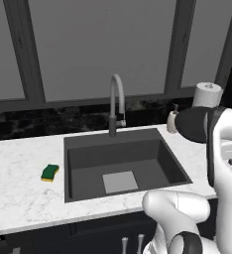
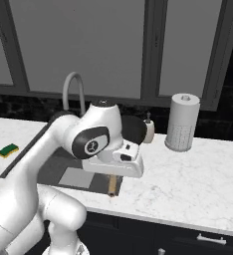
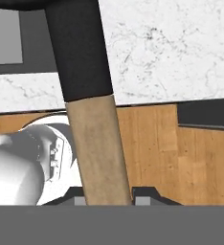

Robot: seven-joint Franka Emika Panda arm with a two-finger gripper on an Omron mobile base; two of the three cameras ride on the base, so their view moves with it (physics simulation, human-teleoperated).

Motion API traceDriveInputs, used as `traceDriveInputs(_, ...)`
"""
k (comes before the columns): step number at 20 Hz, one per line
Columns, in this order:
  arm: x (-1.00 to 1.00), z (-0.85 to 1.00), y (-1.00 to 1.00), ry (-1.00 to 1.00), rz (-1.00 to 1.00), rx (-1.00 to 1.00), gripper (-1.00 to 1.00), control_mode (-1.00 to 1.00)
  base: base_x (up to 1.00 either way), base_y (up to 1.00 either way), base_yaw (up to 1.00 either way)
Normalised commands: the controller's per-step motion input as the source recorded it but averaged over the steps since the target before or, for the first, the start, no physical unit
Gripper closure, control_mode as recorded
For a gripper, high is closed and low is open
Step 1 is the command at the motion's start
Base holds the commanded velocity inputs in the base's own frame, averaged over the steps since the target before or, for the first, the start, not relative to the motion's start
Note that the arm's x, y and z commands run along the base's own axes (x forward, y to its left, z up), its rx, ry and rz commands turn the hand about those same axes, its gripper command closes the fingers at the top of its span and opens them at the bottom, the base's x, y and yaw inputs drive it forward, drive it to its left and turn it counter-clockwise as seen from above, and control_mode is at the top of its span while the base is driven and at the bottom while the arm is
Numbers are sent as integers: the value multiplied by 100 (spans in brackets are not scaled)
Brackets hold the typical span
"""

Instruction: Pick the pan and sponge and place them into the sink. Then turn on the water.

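pan (image 3: 78,48): matt black, wood handle | counter (image 1: 19,183): white marble | sink (image 1: 88,156): matt grey

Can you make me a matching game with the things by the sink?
Things:
1. sponge
2. pan
3. sink
4. paper towel roll

Places or states:
A. nothing inside yet
B. held by its wooden handle in the hand
C. lying on the counter left of the basin
D. standing upright near the window

Pairs: 1-C, 2-B, 3-A, 4-D
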Motion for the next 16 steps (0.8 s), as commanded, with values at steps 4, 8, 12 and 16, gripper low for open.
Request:
traceDriveInputs(4,0,0,99,12,0,-17,100,-100,0,0,0)
traceDriveInputs(8,0,0,100,14,0,-17,100,-100,0,0,0)
traceDriveInputs(12,7,0,94,13,0,-14,100,-100,0,0,0)
traceDriveInputs(16,21,0,80,1,5,-10,100,-100,0,0,0)
